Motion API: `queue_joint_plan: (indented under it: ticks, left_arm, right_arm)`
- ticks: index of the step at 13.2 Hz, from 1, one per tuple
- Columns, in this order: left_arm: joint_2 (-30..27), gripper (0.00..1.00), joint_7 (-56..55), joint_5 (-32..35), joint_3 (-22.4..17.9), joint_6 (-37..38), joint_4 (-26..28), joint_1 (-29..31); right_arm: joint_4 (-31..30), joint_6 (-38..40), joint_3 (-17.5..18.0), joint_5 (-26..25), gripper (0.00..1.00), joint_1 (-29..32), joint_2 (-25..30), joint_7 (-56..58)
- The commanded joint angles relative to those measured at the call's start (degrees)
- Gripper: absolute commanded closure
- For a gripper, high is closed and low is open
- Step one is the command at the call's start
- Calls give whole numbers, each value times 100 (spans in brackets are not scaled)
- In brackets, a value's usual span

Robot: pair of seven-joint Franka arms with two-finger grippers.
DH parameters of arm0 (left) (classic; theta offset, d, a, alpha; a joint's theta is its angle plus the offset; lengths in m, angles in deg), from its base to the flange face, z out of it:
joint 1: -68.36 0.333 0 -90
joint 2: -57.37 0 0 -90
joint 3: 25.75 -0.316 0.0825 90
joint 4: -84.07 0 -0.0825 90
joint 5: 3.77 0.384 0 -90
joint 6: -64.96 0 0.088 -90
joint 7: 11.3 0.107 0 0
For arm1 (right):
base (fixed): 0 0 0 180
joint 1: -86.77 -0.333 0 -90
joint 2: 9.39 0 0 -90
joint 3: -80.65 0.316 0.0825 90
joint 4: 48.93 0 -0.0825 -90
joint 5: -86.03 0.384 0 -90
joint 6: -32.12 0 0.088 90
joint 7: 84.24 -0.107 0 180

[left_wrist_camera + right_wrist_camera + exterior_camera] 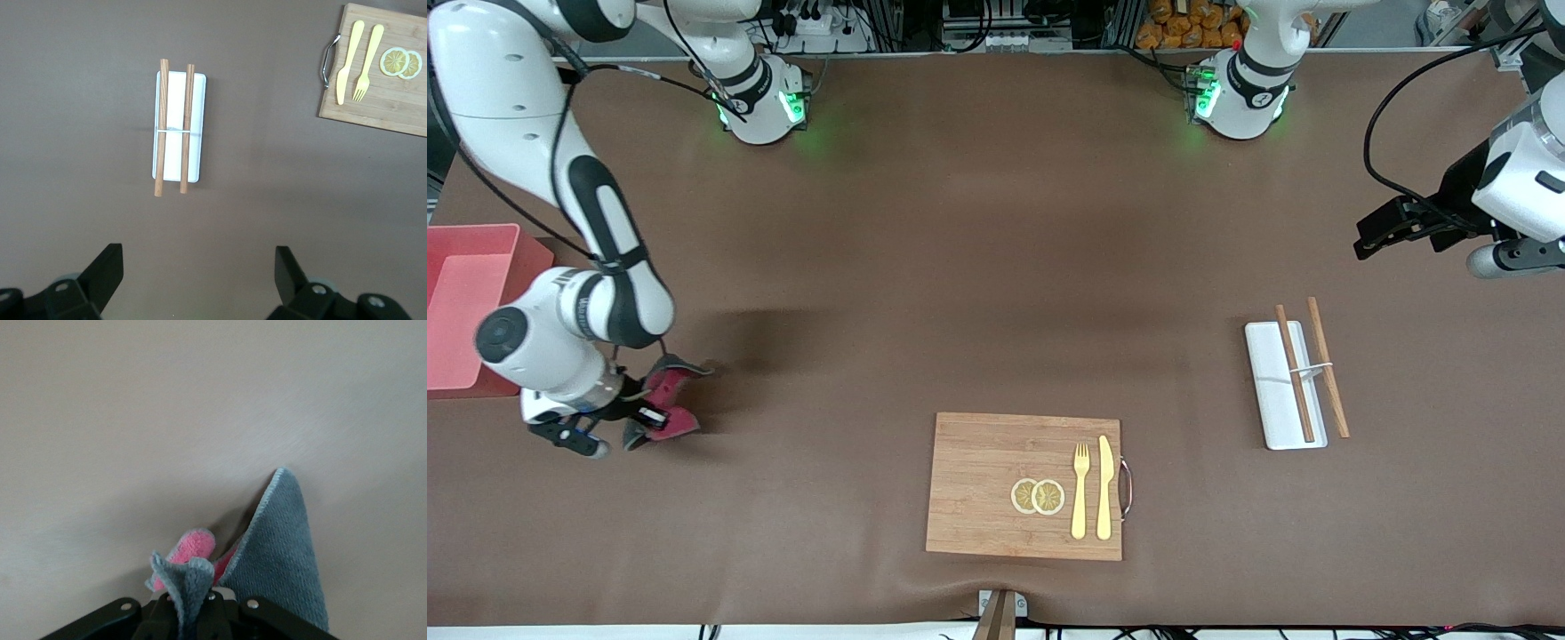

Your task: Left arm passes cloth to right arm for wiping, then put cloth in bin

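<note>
My right gripper [643, 416] is shut on the cloth [671, 400], a grey and magenta-pink towel, low over the table beside the bin, toward the right arm's end. In the right wrist view the cloth [280, 553] is pinched between the closed jaws and hangs crumpled, grey face out with pink showing inside. The bin [463, 302] is a pink box at the table edge next to the right arm's forearm. My left gripper [1374, 233] is open and empty, up in the air toward the left arm's end; its fingertips [107, 273] stand wide apart over bare table.
A white chopstick tray [1282, 384] with two wooden chopsticks lies toward the left arm's end; it also shows in the left wrist view [179, 127]. A wooden cutting board [996, 498] with lemon slices, fork and knife lies near the front camera.
</note>
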Motion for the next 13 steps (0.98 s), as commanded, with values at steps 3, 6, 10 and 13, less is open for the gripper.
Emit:
queue_joint_plan:
  ticks: [3, 6, 10, 13]
  left_arm:
    - [-100, 0, 103, 23, 16, 5, 78, 22]
    - [-109, 0, 111, 15, 16, 5, 78, 40]
    - [-109, 0, 111, 14, 25, 5, 87, 31]
    - [-135, 0, 94, 14, 25, 23, 79, 22]
  right_arm:
    - [-106, 289, -196, -120, 100, -1039, 93, -2251]
    - [-54, 307, -187, -112, 100, -1532, 137, -3493]
    - [331, 1322, -91, 151, 100, -1533, 593, -3584]
    - [780, 2072, -143, 161, 100, -1341, 743, -2789]
